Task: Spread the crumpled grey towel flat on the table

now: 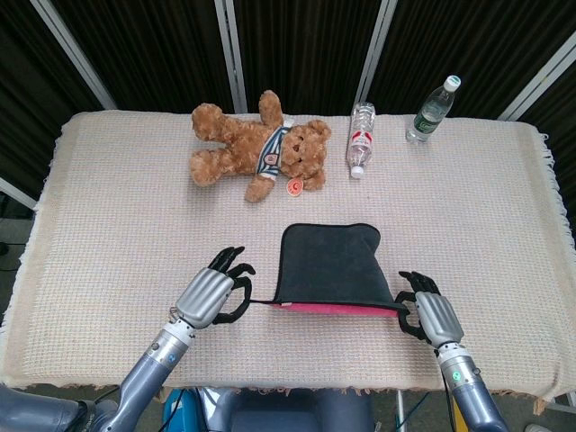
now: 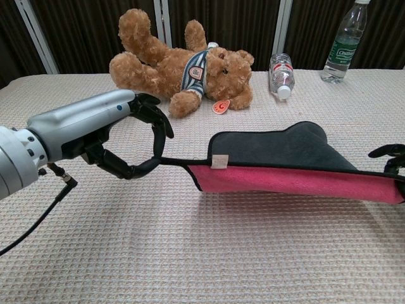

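Observation:
The towel [image 1: 331,261] is dark grey on top with a pink underside [image 2: 297,183]. Its far part lies on the table; its near edge is lifted and stretched taut between my two hands. My left hand [image 1: 214,293] pinches the near left corner, seen also in the chest view where my left hand [image 2: 126,142] holds a thin strip of the edge. My right hand [image 1: 427,310] grips the near right corner; in the chest view only the fingertips of my right hand [image 2: 391,155] show at the right border.
A brown teddy bear [image 1: 261,146] lies at the back of the cream table cloth [image 1: 108,216]. A clear bottle [image 1: 360,139] lies on its side beside the bear, and a green-labelled bottle [image 1: 434,110] stands at the back right.

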Available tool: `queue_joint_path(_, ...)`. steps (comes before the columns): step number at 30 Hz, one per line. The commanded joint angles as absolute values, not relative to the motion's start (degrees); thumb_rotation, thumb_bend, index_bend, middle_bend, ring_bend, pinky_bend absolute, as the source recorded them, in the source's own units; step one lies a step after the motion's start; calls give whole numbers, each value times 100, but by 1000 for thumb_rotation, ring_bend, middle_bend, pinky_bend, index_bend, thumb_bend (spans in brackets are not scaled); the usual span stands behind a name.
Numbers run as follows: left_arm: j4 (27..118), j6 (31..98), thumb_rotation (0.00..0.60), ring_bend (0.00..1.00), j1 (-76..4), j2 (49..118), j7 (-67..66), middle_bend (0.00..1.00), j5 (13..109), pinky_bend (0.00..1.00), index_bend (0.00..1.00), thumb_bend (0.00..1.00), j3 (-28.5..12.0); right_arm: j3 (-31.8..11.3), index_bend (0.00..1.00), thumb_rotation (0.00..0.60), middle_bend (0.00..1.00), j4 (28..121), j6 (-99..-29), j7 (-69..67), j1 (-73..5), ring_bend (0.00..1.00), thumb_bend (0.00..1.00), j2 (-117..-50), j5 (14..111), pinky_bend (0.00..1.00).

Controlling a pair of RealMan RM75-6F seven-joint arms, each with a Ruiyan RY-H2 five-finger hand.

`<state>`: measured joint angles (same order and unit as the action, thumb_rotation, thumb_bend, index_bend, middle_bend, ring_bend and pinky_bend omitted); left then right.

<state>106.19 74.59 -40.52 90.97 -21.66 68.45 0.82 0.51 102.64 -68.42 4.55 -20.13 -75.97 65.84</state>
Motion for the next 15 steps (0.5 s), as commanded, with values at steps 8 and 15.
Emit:
queue_joint_path(8, 10269, 7166, 600, 8, -4011, 9644, -2291, 277, 6639, 0, 605, 507, -58, 84, 615, 600, 134, 10181, -6745, 384, -1930, 0, 606, -7687, 6711, 0)
queue_joint_path(15, 10086, 7039, 600, 7, -3948, 9808, -2295, 276, 6610, 0, 604, 507, -83, 86, 615, 600, 134, 10100, -6662, 419, -1901, 0, 606, -7787, 6717, 0)
